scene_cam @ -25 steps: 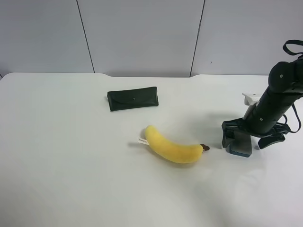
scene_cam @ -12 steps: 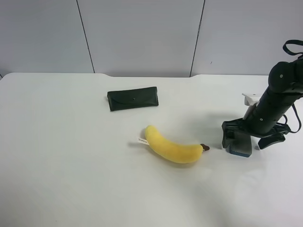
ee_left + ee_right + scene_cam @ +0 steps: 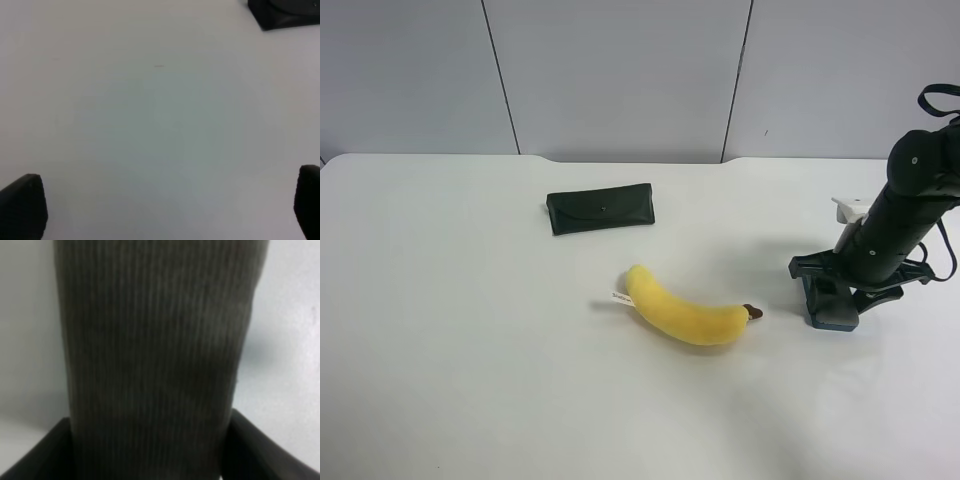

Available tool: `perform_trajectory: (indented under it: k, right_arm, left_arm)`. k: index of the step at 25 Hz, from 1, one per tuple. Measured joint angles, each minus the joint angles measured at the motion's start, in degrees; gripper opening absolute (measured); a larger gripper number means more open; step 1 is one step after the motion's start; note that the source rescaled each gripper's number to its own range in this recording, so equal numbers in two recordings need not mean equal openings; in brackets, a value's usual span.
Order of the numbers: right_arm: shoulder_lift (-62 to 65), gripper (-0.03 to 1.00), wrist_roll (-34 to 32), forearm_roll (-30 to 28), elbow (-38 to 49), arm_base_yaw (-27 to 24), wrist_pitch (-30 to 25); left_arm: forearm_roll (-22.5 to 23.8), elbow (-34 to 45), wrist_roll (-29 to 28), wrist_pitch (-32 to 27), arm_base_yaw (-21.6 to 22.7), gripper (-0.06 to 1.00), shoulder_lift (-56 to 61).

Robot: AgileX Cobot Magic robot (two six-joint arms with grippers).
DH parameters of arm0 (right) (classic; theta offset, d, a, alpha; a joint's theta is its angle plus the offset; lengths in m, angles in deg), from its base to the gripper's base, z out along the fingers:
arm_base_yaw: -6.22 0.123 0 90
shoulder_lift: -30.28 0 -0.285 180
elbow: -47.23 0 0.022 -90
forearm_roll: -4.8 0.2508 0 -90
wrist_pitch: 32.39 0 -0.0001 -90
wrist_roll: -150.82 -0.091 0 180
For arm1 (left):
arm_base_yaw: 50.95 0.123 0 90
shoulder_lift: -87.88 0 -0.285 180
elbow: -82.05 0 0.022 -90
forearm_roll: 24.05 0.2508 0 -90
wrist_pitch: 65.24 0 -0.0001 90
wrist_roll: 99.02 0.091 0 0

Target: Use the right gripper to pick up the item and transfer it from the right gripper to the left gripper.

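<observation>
The eraser (image 3: 160, 355), its grey felt top filling the right wrist view, sits between my right gripper's (image 3: 152, 454) black fingers (image 3: 45, 457), which press against both its sides. In the exterior high view the right gripper (image 3: 832, 305), on the black arm with the white mount, is down at the table at the right, shut around the eraser, which is mostly hidden there. My left gripper (image 3: 165, 202) is open and empty over bare table; only its fingertips (image 3: 22, 205) show. It is out of the exterior high view.
A yellow plush banana (image 3: 685, 312) lies mid-table, just left of the right gripper. A flat dark case (image 3: 600, 208) lies further back; a corner of a dark thing, probably that case (image 3: 285, 12), shows in the left wrist view. The table (image 3: 470, 350) is white.
The right gripper's fingers have closed in from a wide spread onto the eraser's sides. The arm, banana and case have not moved.
</observation>
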Motion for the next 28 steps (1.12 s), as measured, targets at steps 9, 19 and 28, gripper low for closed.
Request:
perform_trajectory:
  k: [9, 19, 28]
  right_arm:
    - [4.2, 0.01, 0.0, 0.0, 0.0, 0.0, -2.7]
    - [18.3, 0.01, 1.1, 1.2, 0.0, 0.3, -8.3]
    - [24.3, 0.01, 8.4, 3.6, 0.0, 10.9, -11.1]
  left_arm:
    - [0.0, 0.0, 0.0, 0.0, 0.0, 1.00, 0.0]
    - [0.0, 0.0, 0.0, 0.0, 0.0, 1.00, 0.0]
    - [0.0, 0.0, 0.0, 0.0, 0.0, 1.00, 0.0]
